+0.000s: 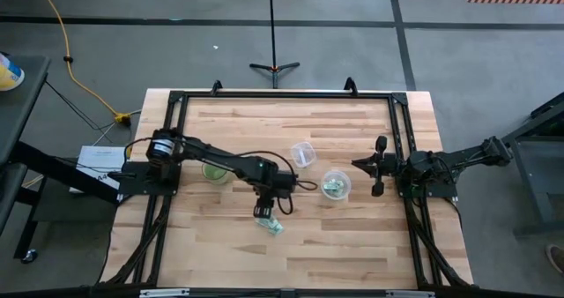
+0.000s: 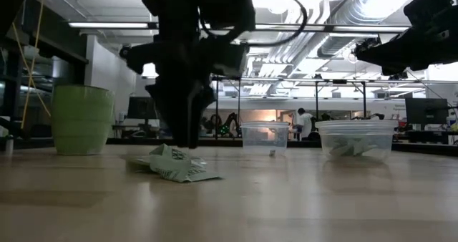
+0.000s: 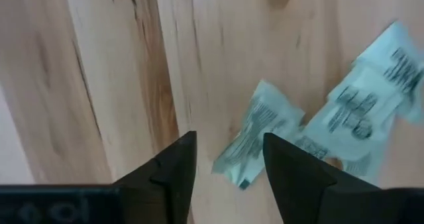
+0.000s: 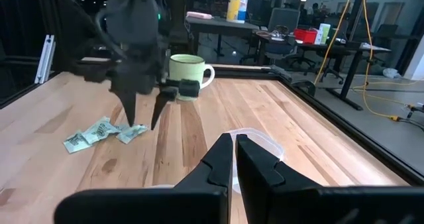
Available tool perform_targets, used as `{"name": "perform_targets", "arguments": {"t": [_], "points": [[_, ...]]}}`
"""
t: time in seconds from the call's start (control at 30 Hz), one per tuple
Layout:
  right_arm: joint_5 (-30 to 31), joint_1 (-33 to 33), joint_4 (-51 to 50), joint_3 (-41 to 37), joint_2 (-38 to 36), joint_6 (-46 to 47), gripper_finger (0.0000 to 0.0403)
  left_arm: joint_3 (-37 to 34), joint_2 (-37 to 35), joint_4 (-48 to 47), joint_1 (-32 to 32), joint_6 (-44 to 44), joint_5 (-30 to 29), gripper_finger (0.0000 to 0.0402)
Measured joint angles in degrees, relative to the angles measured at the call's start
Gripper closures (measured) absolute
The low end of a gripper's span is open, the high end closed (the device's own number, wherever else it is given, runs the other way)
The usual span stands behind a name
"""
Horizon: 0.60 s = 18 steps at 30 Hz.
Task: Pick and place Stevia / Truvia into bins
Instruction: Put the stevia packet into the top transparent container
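Over the small heap of crinkled pale green and white paper sweetener packets on the wooden bench, the left gripper points down with its fingers spread apart, one packet lying between the fingertips and nothing gripped. Beyond the heap from the left arm's side stand two clear plastic containers: one holding a few packets, the other just behind it. A solid green round cup stands near the heap, under the left arm. The right gripper waits past the filled clear container, fingers pressed together and empty.
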Motion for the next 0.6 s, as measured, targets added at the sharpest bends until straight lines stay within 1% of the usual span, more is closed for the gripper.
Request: {"name": "perform_targets", "arguments": {"t": [0.2, 0.4, 0.6], "points": [[-0.04, 0.00, -0.02, 0.00, 0.12, 0.00, 0.0391, -0.04, 1.82, -0.26, 0.00, -0.01, 0.25, 0.0229], [-0.02, 0.00, -0.02, 0.00, 0.49, 0.00, 0.0391, 0.19, 3.00, 0.19, 0.01, 0.11, 0.38, 0.0253], [-0.02, 0.00, 0.00, 0.00, 0.53, 0.02, 0.0391, 0.13, 3.01, 0.23, 0.02, 1.53, 0.31, 0.0279]]}}
